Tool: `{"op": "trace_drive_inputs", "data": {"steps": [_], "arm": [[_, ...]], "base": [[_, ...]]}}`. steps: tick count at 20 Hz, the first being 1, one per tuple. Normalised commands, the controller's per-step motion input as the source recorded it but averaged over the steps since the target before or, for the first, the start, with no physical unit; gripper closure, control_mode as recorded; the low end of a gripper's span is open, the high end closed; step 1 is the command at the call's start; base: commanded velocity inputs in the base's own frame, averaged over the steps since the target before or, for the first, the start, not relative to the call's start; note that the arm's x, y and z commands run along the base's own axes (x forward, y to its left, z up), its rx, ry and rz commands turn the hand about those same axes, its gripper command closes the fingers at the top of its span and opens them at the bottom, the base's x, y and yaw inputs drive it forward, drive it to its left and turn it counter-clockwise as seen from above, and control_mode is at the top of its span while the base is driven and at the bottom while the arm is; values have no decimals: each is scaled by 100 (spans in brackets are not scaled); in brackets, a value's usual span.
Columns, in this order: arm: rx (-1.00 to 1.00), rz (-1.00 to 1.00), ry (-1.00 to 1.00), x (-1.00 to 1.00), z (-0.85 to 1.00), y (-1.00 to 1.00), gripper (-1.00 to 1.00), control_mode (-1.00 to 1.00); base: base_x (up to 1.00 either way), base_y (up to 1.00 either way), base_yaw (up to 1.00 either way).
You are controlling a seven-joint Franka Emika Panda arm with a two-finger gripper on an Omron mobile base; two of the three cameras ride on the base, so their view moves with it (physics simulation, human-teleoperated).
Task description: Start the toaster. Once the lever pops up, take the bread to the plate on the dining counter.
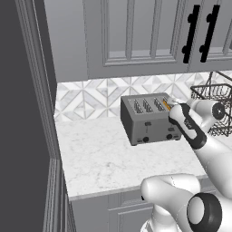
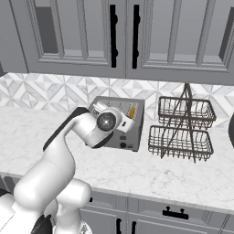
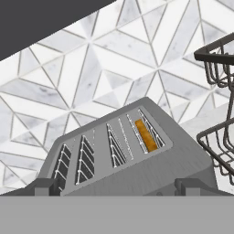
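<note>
Your end effector [image 3: 117,186], released, hangs near the toaster [image 1: 149,120]; the bread [image 3: 146,135] sits down in its right-hand slot on the desk [image 1: 104,158]. Starting and delivery remain.

the toaster [image 1: 149,118] [image 2: 119,123] [image 3: 132,160] is a dark grey boxy metal unit with four slots on top and black round knobs low on its front, standing upright on the white marbled surface [image 1: 104,158] just before the tiled backsplash. the bread [image 1: 166,105] [image 2: 131,112] [image 3: 146,135] sits sunk in the toaster's end slot, with just its golden-orange crust edge showing between the wires.
</note>
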Motion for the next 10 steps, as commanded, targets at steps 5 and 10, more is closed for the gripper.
{"op": "trace_drive_inputs", "data": {"steps": [5,10], "arm": [[0,0,0,0,0,0,-100,-100],[0,0,0,0,0,0,-100,-100]], "base": [[0,0,0],[0,0,0]]}}
